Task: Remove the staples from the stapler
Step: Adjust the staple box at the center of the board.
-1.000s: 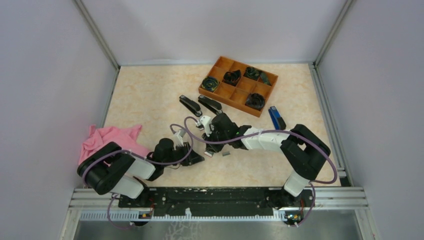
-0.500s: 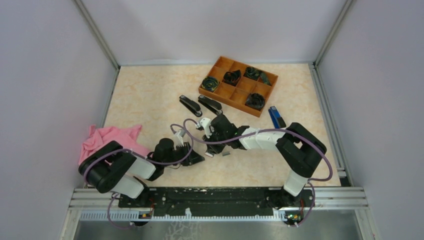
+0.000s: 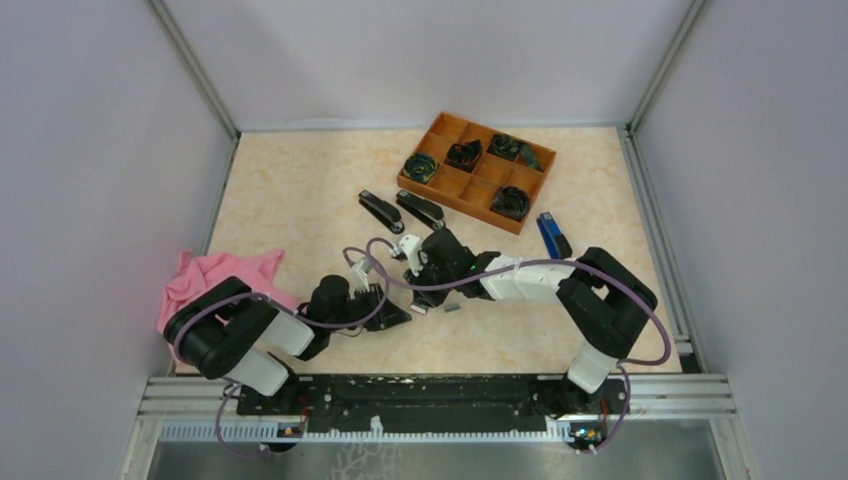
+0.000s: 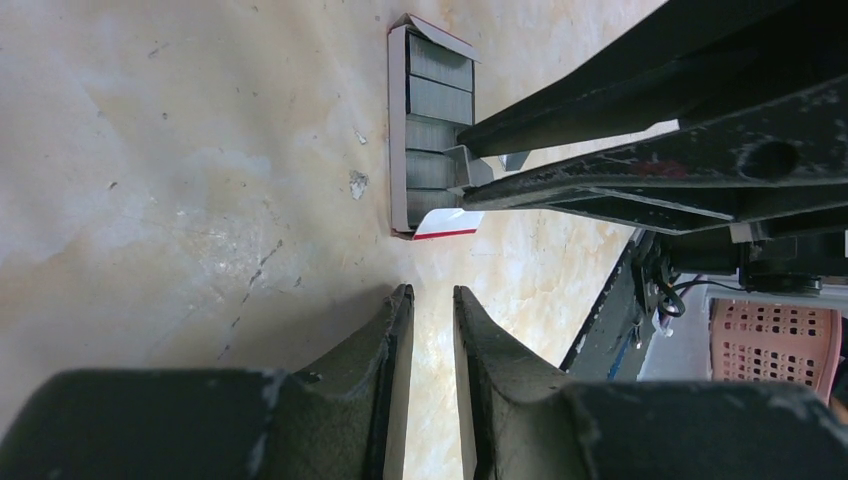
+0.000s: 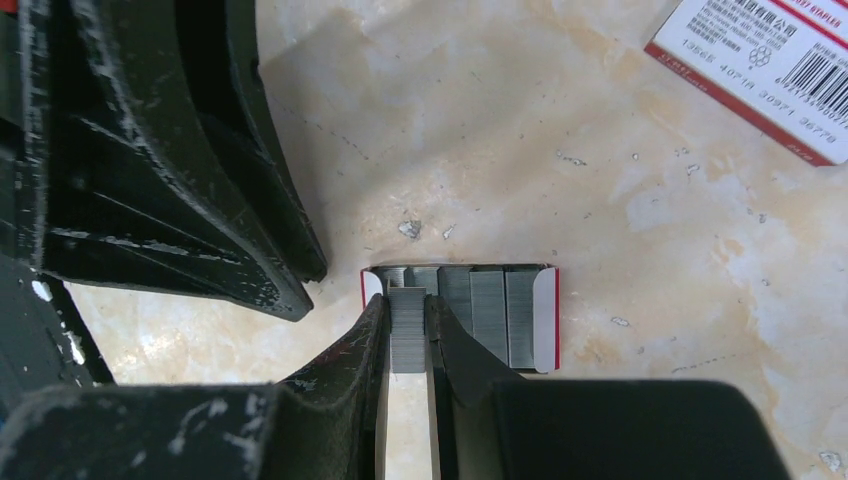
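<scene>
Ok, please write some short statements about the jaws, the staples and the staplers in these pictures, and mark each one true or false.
1. The right jaws are shut on a strip of staples. True.
2. The left jaws hold a stapler. False: they hold nothing.
3. The blue stapler lies inside the orange tray. False: it lies on the table beside the tray.
4. The small box under the right jaws is open, with more staples in it. True.
</scene>
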`<state>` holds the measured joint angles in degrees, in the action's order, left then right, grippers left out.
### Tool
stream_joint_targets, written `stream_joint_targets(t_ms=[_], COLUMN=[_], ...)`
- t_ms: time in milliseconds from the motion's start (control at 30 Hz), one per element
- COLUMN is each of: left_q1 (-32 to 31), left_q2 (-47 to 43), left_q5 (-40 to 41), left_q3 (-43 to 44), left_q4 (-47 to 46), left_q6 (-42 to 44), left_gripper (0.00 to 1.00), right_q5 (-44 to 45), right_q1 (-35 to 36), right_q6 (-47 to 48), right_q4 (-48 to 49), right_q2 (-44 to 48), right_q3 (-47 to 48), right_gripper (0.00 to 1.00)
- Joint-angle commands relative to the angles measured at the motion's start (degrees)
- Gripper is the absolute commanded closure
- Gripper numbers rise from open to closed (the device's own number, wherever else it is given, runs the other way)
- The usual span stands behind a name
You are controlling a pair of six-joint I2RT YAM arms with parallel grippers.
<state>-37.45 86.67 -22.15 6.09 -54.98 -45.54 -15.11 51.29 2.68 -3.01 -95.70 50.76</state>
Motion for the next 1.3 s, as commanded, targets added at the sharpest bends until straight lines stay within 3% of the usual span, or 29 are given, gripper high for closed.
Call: stream_joint_targets(t_ms=[0,633,867,1033,1267], left_q1=[0.3,0.5,3.2,4.7,4.8], left_q2=[1.8,8.4,11.4,9.4,-2.0], left_q5=[-0.4,1.6,0.2,-1.6,-0.1], left_q3=[0.9,5.6,8.0,6.8,1.8], left_q4=[1.6,-0.1,-2.3,-4.3,1.5], left_q6=[0.1,1.2,2.4,2.9,3.8], left_gripper=[0.72,0.73,0.70,0.67,0.62], right_q5=[-0.7,-3.5,-5.2,-4.4,-3.7], right_q1=[0.8,-1.7,-4.1,-5.0,-5.1], right_q6=[1.0,-0.6,-2.9,-4.0,-6.1], right_q4=[1.7,1.8,2.1,3.0,4.4], right_q2=[3.5,6.9,5.2,4.1,1.8], right_q3=[2.1,1.4,0.9,0.3,0.3], right_gripper=[0.95,0.94,0.94,0.94,0.95])
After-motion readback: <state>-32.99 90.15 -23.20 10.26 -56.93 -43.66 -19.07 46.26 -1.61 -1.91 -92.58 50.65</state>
